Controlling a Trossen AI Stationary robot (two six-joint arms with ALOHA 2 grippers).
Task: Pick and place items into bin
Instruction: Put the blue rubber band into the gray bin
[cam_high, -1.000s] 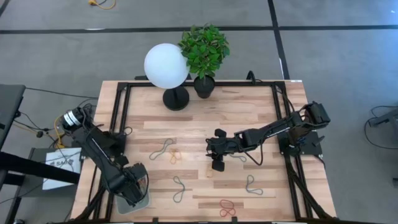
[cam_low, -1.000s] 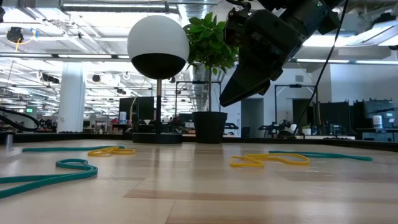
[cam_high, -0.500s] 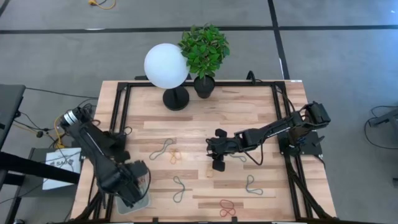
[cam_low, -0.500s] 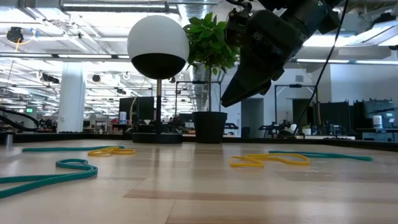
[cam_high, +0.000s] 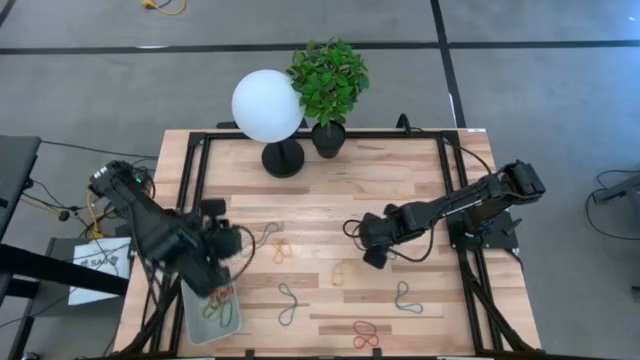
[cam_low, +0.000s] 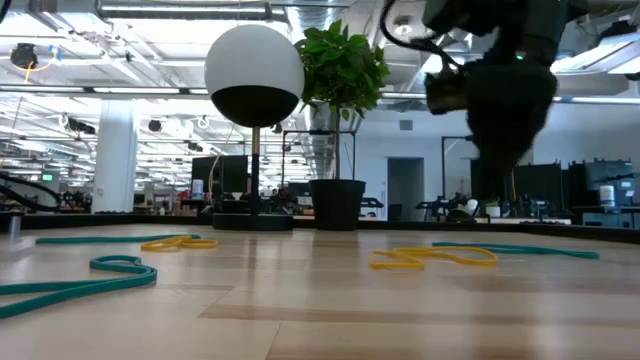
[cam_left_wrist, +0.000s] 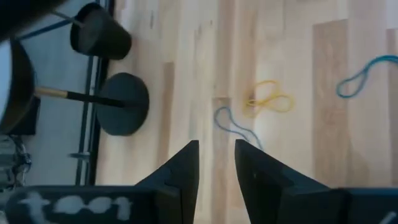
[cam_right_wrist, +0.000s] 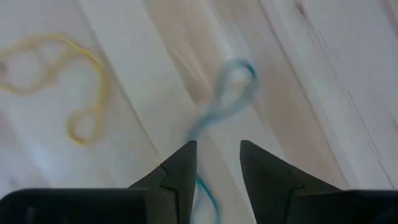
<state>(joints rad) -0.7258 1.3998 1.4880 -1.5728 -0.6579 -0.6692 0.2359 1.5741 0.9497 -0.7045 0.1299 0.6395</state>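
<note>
My left gripper (cam_high: 238, 246) (cam_left_wrist: 216, 155) stands open and empty above the table's left part, just beyond the bin (cam_high: 192, 322). That bin is a pale tray at the near left corner with several coloured bands (cam_high: 218, 300) lying in it. A green band (cam_left_wrist: 233, 124) and a yellow band (cam_left_wrist: 270, 102) lie flat on the wood ahead of the left gripper. My right gripper (cam_high: 372, 259) (cam_right_wrist: 217, 155) is open and points down over a green band (cam_right_wrist: 221, 102), clear of it. Another yellow band (cam_high: 342, 272) lies just left of the right gripper.
More bands lie flat on the wood: green ones (cam_high: 288, 300) (cam_high: 405, 297) and a red one (cam_high: 365, 333) near the front edge. A white globe lamp (cam_high: 267, 105) and a potted plant (cam_high: 328, 85) stand at the far edge. Black frame rails (cam_high: 195, 180) run along both sides.
My left gripper has risen from over the bin and swung toward the far edge and the table's middle, rolling as it went; the bin and its bands now show. My right gripper has gone toward the table's right edge and tipped steeply downward, uncovering a yellow band.
</note>
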